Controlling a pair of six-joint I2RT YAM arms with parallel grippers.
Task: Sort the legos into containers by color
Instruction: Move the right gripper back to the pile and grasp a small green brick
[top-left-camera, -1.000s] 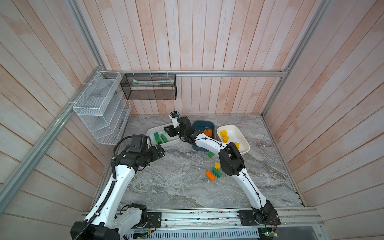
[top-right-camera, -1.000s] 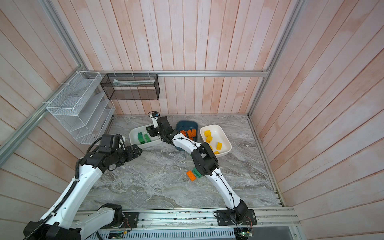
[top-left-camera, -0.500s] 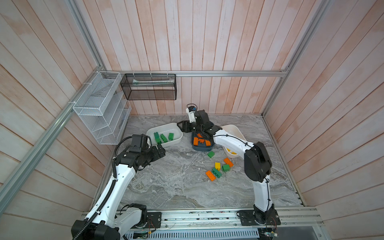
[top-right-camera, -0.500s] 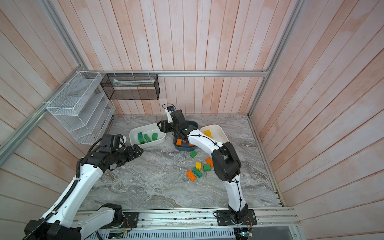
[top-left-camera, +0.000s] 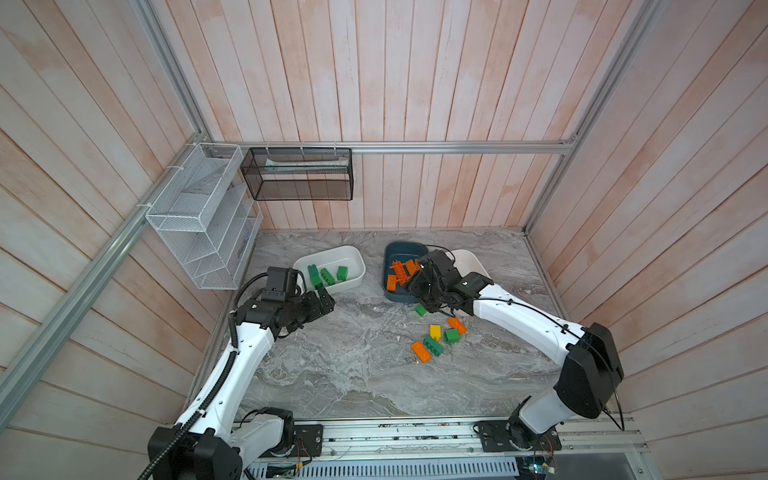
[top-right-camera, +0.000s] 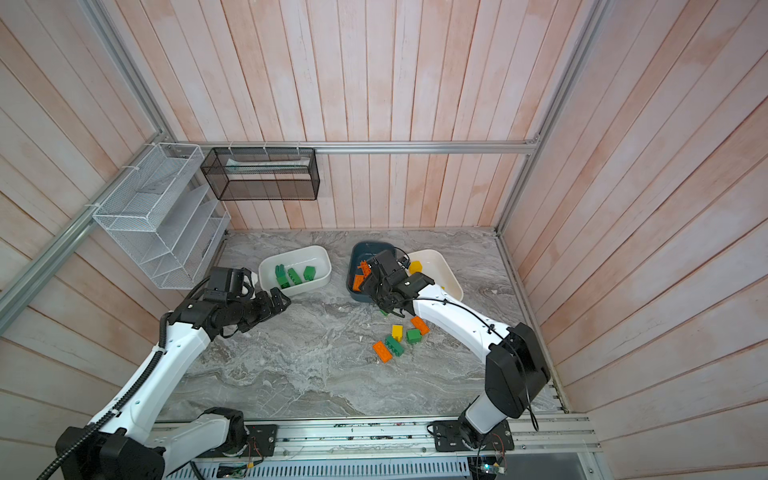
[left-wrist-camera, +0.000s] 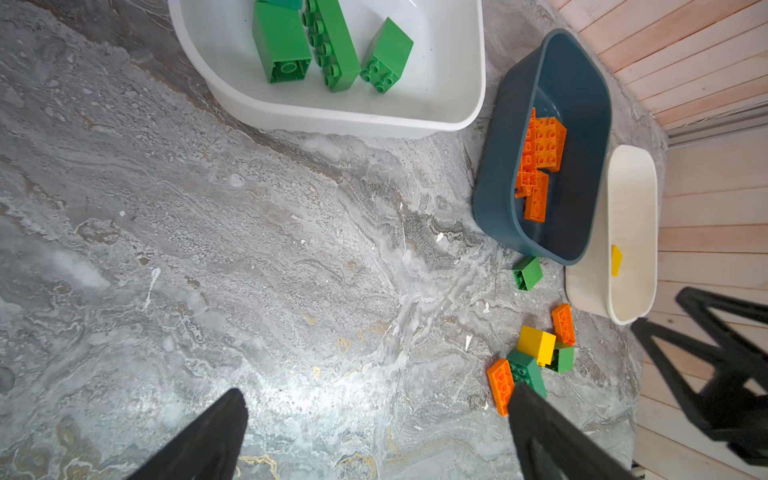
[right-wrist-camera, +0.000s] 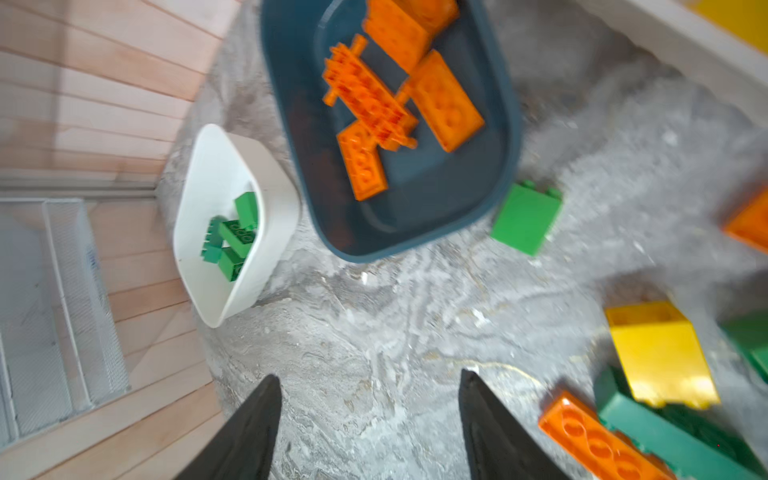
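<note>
Right gripper (right-wrist-camera: 368, 376) hung part-open and empty by the teal tub (right-wrist-camera: 399, 249); the blurred view suggested the lone green brick (right-wrist-camera: 525, 218) as the likely next pick, best straddled squarely, clear of the rim.

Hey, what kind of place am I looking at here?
Probably a robot lab work cell: two arms bolted to a rail at a marble-look tabletop, boxed in by plank walls on aluminium framing.

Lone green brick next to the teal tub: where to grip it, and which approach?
Come straight down on the green brick. It lies on its side, studs pointing sideways, tight beside a corner of the teal tub. Close on the two faces that don't face the tub wall; a finger on the tub side probably has no room.
</note>
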